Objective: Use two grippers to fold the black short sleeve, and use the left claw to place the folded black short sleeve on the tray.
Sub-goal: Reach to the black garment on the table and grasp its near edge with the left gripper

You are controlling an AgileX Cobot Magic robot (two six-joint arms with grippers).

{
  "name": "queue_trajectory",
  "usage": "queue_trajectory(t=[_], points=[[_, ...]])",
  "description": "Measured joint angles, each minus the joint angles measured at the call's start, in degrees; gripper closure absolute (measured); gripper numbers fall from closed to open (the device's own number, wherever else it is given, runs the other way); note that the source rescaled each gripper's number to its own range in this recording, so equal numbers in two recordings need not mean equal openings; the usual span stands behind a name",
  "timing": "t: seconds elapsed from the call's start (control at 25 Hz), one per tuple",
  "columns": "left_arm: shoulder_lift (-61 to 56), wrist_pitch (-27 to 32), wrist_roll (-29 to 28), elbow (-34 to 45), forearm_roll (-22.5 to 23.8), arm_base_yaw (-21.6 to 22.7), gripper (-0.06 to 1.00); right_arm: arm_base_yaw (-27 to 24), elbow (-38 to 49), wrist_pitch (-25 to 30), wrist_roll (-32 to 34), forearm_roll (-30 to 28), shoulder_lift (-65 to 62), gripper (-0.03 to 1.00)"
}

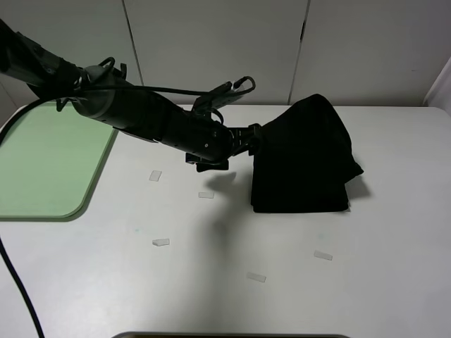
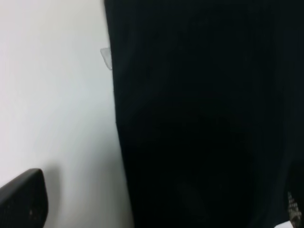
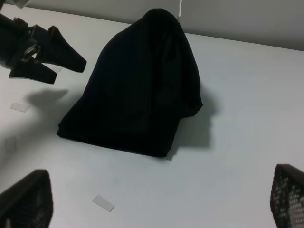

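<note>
— What lay at the left edge of the white table (image 1: 211,296)?

— A pale green rectangular plastic tray (image 1: 49,165) with rounded corners and a low rim, hard against that edge, nothing on it. A black cable ran down past its near corner.

— And the left claw (image 1: 255,137)?

— On a black jointed arm reaching from the far left corner toward the middle of the table. Its black fingers (image 3: 59,52) stood spread, with a clear gap between them, and nothing was pinched. The tips were just beside the cloth's left edge; I could not tell whether they touched it.

— Where was the shirt?

— The black cotton short sleeve (image 1: 303,158) sat right of centre, nearer the far edge, well apart from the tray. It was folded into a rough block, flat along its near side and heaped to a rounded peak at the back. The left wrist camera showed mostly dark cloth, with white table to its left.

— Small bits on the table?

— A few clear tape scraps (image 1: 161,242) lay scattered across the near half.

— The right gripper (image 3: 156,202)?

— Only two black mesh-textured fingertips (image 3: 26,199) showed, at the corners of its own camera view, spread wide, holding nothing, away from the shirt.
</note>
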Motion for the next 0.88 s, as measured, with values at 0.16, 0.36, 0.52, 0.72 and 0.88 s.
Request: queue_trajectory(t=[0.16, 0.36, 0.52, 0.72, 0.88], points=[[0.0, -0.8, 0.0, 0.0, -0.1, -0.1, -0.06, 0.0, 0.0, 0.0, 0.0, 0.0, 0.0, -0.03], [2.2, -1.1, -0.1, -1.4, -0.1, -0.3, -0.06, 0.0, 0.0, 0.0, 0.0, 0.0, 0.0, -0.03], [4.1, -0.8, -0.2, -4.7, -0.4, -0.8, -0.05, 0.0, 0.0, 0.0, 0.0, 0.0, 0.0, -0.03], [7.2, 0.6, -0.3, -9.2, -2.6, -2.0, -0.05, 0.0, 0.0, 0.0, 0.0, 0.0, 0.0, -0.03], [9.0, 0.6, -0.3, -10.9, -2.8, -3.1, -0.04, 0.0, 0.0, 0.0, 0.0, 0.0, 0.0, -0.03]])
